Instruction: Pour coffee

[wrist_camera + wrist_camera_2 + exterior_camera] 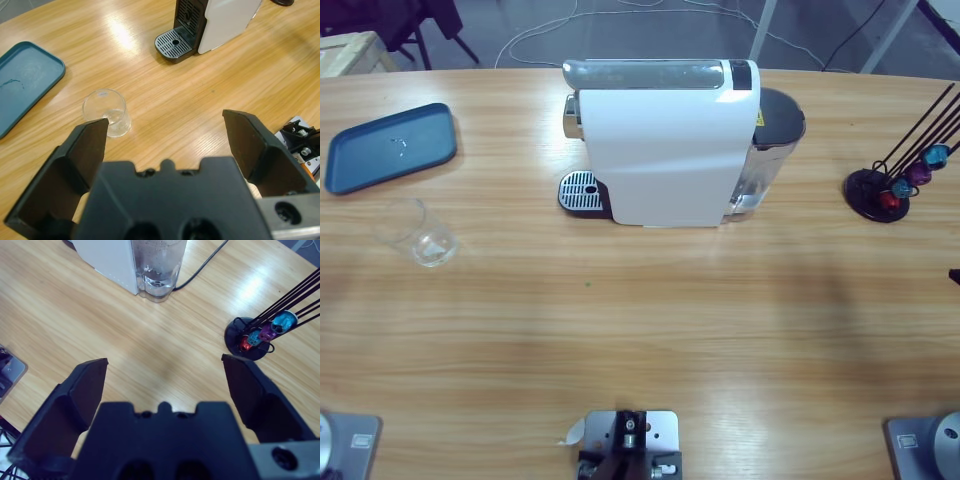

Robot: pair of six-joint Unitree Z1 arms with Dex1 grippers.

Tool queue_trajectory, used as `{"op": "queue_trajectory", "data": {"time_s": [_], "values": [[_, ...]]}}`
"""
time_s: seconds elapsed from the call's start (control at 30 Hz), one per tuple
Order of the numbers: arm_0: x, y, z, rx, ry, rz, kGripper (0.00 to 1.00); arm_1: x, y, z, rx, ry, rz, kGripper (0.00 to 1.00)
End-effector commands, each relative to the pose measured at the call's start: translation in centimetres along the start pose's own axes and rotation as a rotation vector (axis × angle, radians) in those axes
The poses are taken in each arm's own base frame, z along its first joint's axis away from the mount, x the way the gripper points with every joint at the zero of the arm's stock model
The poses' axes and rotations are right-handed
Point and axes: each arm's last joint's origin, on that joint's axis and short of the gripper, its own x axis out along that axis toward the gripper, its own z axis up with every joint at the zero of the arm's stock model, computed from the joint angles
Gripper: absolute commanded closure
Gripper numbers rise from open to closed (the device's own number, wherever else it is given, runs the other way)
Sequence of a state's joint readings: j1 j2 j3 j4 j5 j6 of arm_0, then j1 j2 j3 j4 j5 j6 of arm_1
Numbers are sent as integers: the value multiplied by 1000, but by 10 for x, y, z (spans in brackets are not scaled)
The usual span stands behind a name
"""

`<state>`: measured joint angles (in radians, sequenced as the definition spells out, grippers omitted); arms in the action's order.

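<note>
- The coffee machine (665,150), white with a silver top, stands at the middle of the table's far side; its round drip grate (580,190) sticks out at its left end.
- A clear water tank (765,150) sits at the machine's right end, and in the right wrist view a black cable (200,265) runs away from it across the wood.
- An empty clear glass (420,232) stands well to the left of the machine, apart from the grate and near a dark blue tray (390,147).
- At the right edge of the table (650,320) a black rack (895,180) holds coloured capsules.
- The left gripper (165,130) hangs above the wood with its jaws spread wide and nothing between them; the glass lies just beyond its left jaw.
- The right gripper (165,370) is likewise wide apart and empty, over bare table between the tank and the rack.
</note>
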<state>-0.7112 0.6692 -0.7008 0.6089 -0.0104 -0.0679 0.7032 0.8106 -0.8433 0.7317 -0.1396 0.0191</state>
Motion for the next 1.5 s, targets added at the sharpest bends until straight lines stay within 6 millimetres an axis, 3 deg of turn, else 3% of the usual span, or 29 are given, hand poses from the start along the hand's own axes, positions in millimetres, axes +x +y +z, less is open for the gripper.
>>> {"op": "queue_trajectory", "data": {"time_s": [0.03,0.27,0.4,0.57,0.7,0.77,0.87,1.03,1.3,1.5], "values": [[7,1,-3,-5,32,9,0,9,2,-4,-1,42,11,0],[0,-1,2,-6,-34,-11,0,10,2,-3,-1,49,11,0],[10,-5,46,-6,-27,-29,0,13,3,-1,-4,61,11,0],[58,-10,112,-29,-5,-46,0,13,3,0,-4,64,11,0],[101,-12,147,-152,51,-103,0,13,3,0,-4,63,11,0],[126,-8,158,-272,92,-162,0,13,3,0,-3,62,10,0],[163,4,172,-591,181,-296,0,13,3,0,-4,64,10,0],[198,15,181,-753,169,-302,0,14,3,1,-5,68,10,0],[248,22,189,-780,219,-294,24,18,4,4,-7,85,10,0],[267,24,178,-797,276,-295,73,19,4,5,-7,91,9,0]]}}
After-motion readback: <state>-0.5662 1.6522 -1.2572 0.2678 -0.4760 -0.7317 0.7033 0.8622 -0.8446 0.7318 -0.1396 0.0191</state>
